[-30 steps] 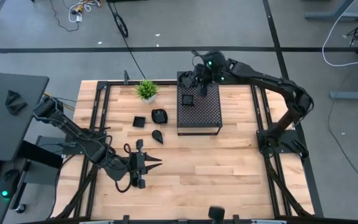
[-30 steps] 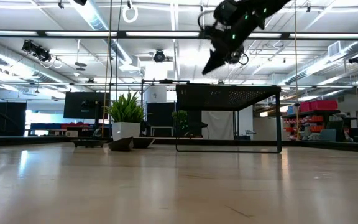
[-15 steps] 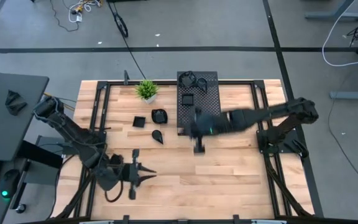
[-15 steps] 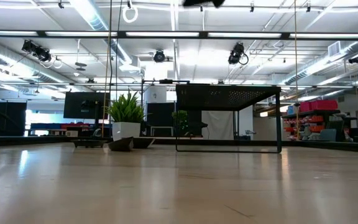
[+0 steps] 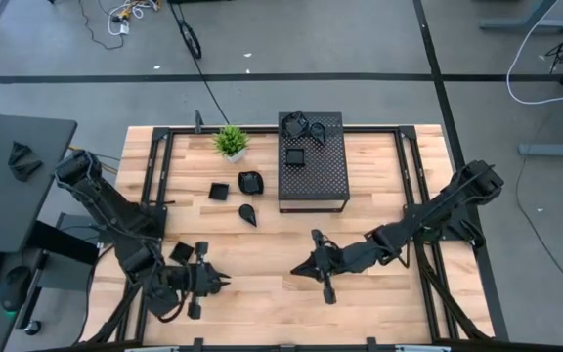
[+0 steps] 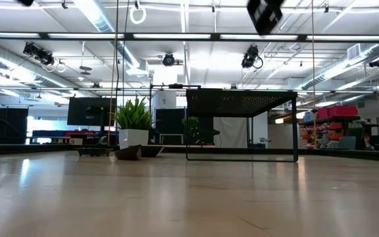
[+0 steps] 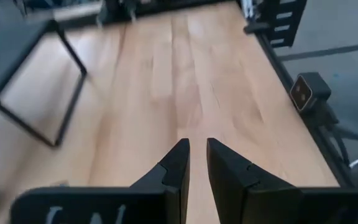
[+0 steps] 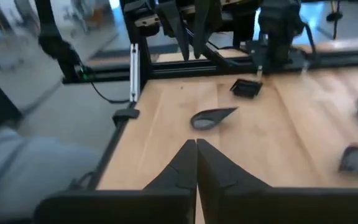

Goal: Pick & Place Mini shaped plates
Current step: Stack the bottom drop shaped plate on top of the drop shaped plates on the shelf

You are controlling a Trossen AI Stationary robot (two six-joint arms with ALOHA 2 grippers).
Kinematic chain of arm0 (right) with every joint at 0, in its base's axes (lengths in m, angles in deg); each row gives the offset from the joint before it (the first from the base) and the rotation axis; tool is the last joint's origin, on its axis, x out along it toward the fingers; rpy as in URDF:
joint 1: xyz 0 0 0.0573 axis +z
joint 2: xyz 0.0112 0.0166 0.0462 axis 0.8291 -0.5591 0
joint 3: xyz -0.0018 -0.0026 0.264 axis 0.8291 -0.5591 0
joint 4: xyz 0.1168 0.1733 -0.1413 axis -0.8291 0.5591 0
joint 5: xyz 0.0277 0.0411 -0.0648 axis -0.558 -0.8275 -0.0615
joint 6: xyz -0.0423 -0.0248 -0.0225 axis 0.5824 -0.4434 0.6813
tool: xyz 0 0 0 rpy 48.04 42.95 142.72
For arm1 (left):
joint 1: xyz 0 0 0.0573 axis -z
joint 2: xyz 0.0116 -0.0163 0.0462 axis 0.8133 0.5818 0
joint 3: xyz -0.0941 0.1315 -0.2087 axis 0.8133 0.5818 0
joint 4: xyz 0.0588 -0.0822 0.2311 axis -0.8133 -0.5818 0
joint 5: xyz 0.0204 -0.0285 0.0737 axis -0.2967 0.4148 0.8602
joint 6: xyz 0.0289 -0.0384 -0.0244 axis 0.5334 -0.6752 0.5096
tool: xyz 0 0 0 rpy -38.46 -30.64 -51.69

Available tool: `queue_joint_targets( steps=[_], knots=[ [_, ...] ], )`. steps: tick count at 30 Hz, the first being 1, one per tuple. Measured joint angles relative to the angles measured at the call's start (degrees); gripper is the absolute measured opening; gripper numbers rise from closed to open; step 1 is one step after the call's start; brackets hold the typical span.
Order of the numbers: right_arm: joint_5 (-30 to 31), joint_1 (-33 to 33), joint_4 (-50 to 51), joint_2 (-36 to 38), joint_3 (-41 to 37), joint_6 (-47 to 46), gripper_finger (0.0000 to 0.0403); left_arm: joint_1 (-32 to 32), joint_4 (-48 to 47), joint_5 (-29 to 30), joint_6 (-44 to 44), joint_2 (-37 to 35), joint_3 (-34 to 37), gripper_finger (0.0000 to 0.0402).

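Lying on the bare wood just left of the perforated box [image 5: 313, 176] are three mini shaped plates: a square plate [image 5: 219, 191], a rounded plate [image 5: 250, 182] and a teardrop plate [image 5: 247, 212], all glossy black with raised rims. Three more are resting on the box's top, a square one [image 5: 295, 155], and a rounded one and a teardrop one near its far edge. The right wrist view is showing the teardrop plate [image 8: 212, 117] as a shallow pointed dish catching the light, with another plate [image 8: 246, 88] beyond it.

The right gripper [image 5: 306, 266] is hanging low over the open table, well in front of the box, its jaws clenched on nothing and pointing toward the loose plates. The left gripper [image 5: 217, 282] is hovering near the front left of the table, its fingers [image 7: 176, 163] standing a narrow slit apart with nothing between them.

The step in hand looks like a reach between placements: neither arm is carrying a plate, and the box seems to be the collecting place. The next move is calling for one gripper to spread its jaws, come down on a plate's rim and pinch it; the slick glaze and thin rim are likely to make that grip slippery.

The table [image 5: 379, 293] is pale planked wood with a smooth sheen, the box is dark mesh metal on thin legs, and a small leafy potted plant [image 5: 230, 141] is standing at the far edge.
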State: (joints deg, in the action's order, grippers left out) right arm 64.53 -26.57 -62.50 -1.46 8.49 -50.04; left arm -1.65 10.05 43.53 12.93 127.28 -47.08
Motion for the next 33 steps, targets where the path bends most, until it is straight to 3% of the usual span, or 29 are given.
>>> queue_joint_targets(
  steps=[7,12,16,24,33],
  knots=[
    [7.05,0.02,-11.10,-0.02,-9.06,-7.89,0.0008,-2.06,-8.21,-3.69,-17.70,0.01,0.00,0.0069],
    [11.31,0.02,-11.66,-0.02,-10.89,-9.28,0.0008,-2.27,-14.57,-15.11,-18.79,0.01,0.00,0.0113],
    [11.59,0.02,-12.15,-0.02,-10.89,-8.43,0.0008,-1.13,-15.01,-20.84,-18.85,-0.01,0.00,0.0162],
    [11.59,-0.54,-12.85,-0.02,-10.89,-6.69,0.0008,1.09,-17.01,-27.97,-8.20,-0.01,-0.02,0.0219],
    [11.59,-0.75,-13.61,-0.02,-10.89,-6.25,0.0008,-3.83,-17.08,-40.42,5.50,0.60,-0.02,0.0254]
  ],
)
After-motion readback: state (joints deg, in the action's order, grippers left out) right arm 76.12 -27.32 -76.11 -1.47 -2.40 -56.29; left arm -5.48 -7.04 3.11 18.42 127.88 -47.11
